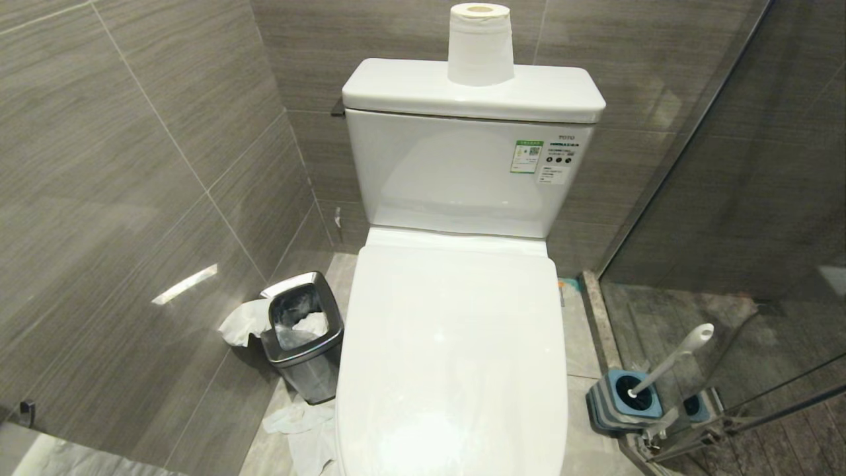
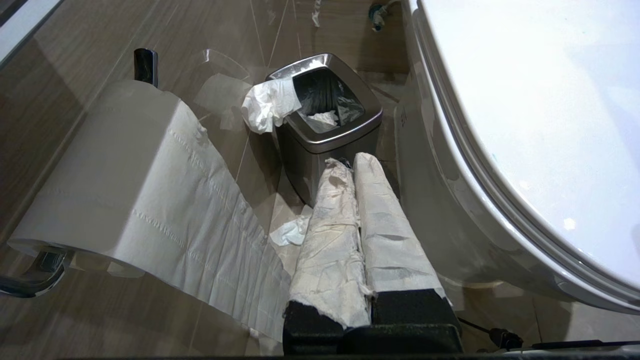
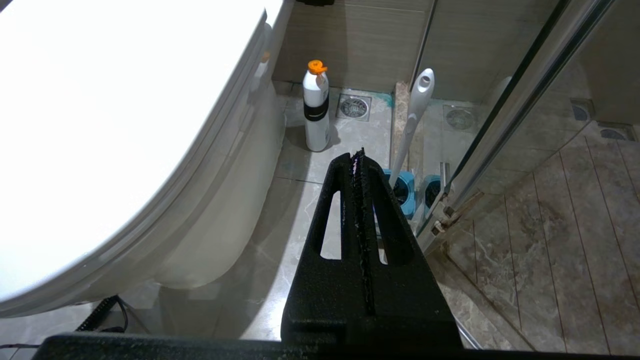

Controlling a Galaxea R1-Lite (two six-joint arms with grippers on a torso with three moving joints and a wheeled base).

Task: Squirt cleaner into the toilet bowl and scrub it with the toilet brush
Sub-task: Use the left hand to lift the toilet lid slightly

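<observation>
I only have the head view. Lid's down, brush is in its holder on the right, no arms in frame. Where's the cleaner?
Observer: A white bottle with an orange cap stands on the floor beside the toilet bowl, near a floor drain.
Operator: Right gripper?
Observer: The right gripper is shut and empty, pointing toward the toilet brush.
Operator: Left?
Observer: The left gripper is shut, fingers wrapped in white paper, aimed at the steel waste bin.
Operator: Anything else on that side?
Observer: A wall-mounted paper roll with a long tail hanging down.

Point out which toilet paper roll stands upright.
The toilet paper roll on the tank lid stands on end. The other roll hangs sideways on a wall holder, sheet trailing.
</observation>
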